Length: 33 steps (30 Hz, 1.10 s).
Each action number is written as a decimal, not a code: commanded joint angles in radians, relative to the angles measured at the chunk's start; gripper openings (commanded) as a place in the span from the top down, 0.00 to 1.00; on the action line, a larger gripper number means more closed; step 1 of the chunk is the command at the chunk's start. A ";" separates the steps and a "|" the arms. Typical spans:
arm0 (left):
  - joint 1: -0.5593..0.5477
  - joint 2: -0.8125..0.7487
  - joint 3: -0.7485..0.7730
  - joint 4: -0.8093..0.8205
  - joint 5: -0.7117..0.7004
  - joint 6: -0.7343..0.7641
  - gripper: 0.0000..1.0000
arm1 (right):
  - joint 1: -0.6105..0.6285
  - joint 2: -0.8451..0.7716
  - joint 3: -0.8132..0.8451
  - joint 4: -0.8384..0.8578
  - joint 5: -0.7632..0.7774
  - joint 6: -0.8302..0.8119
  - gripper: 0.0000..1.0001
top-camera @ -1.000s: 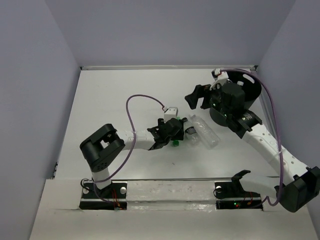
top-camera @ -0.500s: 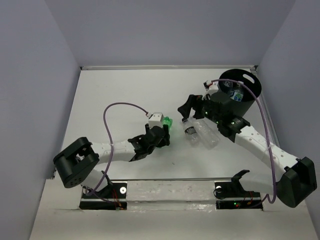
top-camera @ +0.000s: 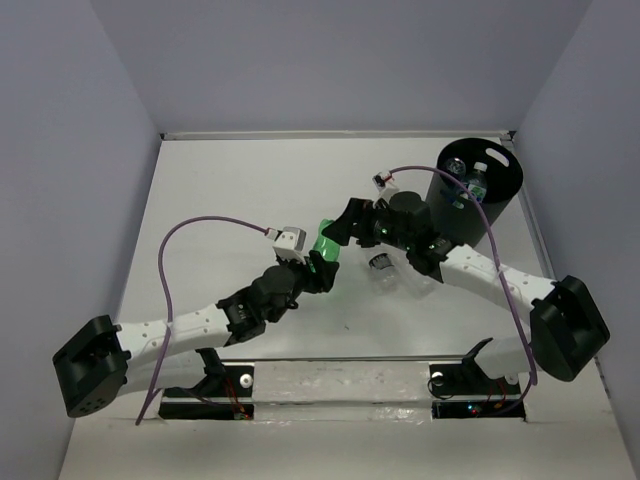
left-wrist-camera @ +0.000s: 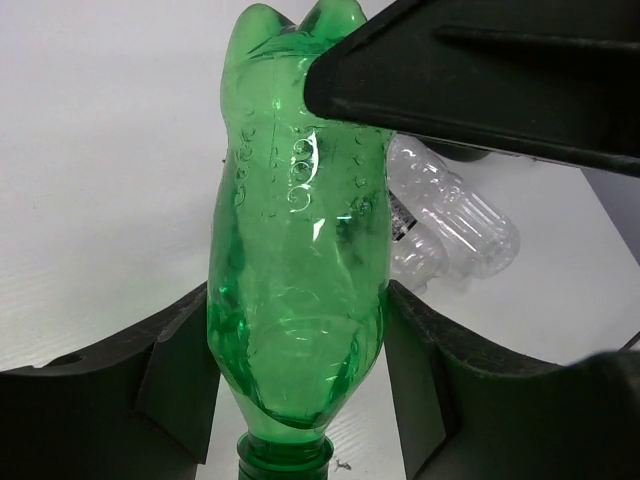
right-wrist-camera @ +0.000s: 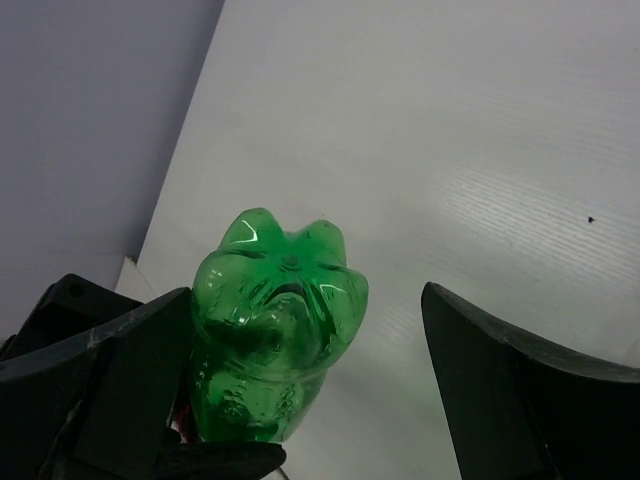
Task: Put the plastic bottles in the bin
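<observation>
Green bottle (left-wrist-camera: 295, 250) clamped in left hand (left-wrist-camera: 298, 362) over white table (top-camera: 230, 200), lilac walls (top-camera: 330, 60); right hand (right-wrist-camera: 315, 380) spread.

Left arm (top-camera: 190, 323), right arm (top-camera: 482, 273): white links, black joint housings, black wedge fingers (left-wrist-camera: 180, 365); purple cable (top-camera: 205, 223) off white block (top-camera: 290, 240) behind left gripper (left-wrist-camera: 295, 340).

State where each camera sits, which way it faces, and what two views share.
Top external: above and behind, looking down at table, bin, left arm and right arm.
Left wrist: on the left gripper, looking along its fingers at the green bottle they clamp.
Right wrist: on the open right gripper, looking between its fingers at that bottle's base.
Shared: both wrist views show the green bottle, base included.
</observation>
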 commanded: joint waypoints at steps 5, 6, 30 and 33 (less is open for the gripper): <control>-0.010 -0.056 0.003 0.172 0.019 0.034 0.46 | 0.008 0.043 -0.004 0.223 -0.171 0.122 0.12; -0.010 -0.058 0.004 0.175 0.016 0.033 0.45 | 0.008 0.040 -0.004 0.230 -0.170 0.138 0.19; -0.038 0.059 0.050 0.140 0.057 -0.037 0.02 | -0.277 -0.190 0.472 -0.088 0.876 -0.592 0.76; -0.039 0.165 0.125 0.118 0.066 -0.067 0.02 | -0.313 -0.166 0.484 -0.089 0.955 -0.690 0.75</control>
